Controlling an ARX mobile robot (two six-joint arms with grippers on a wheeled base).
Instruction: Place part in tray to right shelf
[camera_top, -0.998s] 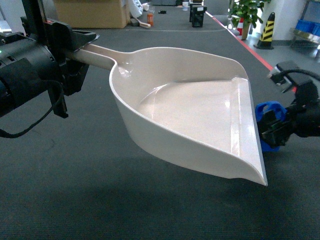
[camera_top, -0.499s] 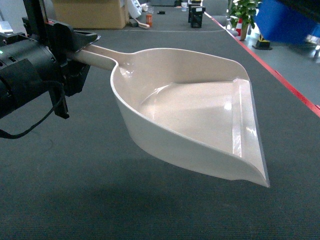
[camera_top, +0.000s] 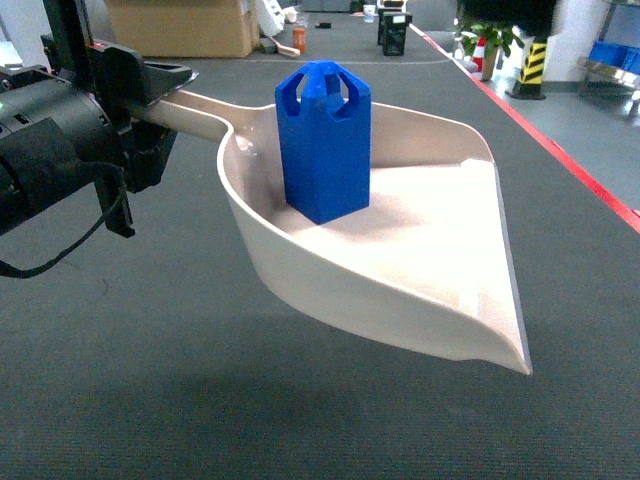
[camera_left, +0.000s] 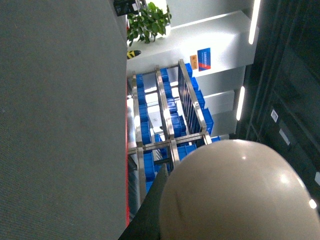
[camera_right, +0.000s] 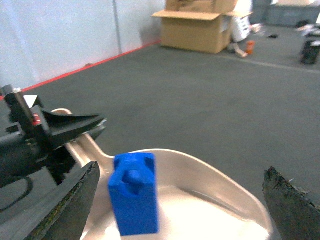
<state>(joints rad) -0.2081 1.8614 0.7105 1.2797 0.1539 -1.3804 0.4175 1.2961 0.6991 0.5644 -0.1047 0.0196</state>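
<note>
The left gripper (camera_top: 165, 85) pinches the tray's (camera_top: 440, 310) handle; the blue part (camera_top: 323, 145) stands upright inside it. The right gripper (camera_right: 182, 197) is spread wide above.

The head camera looks forward and slanting down, close on the tray (camera_top: 400, 240) held over the floor. The left wrist camera, rolled sideways, peers past the tray's rounded back (camera_left: 235, 195) toward distant steel racks (camera_left: 170, 120). The right wrist camera faces the tray from above its lip, sharing the part (camera_right: 134, 194) with the head view
</note>
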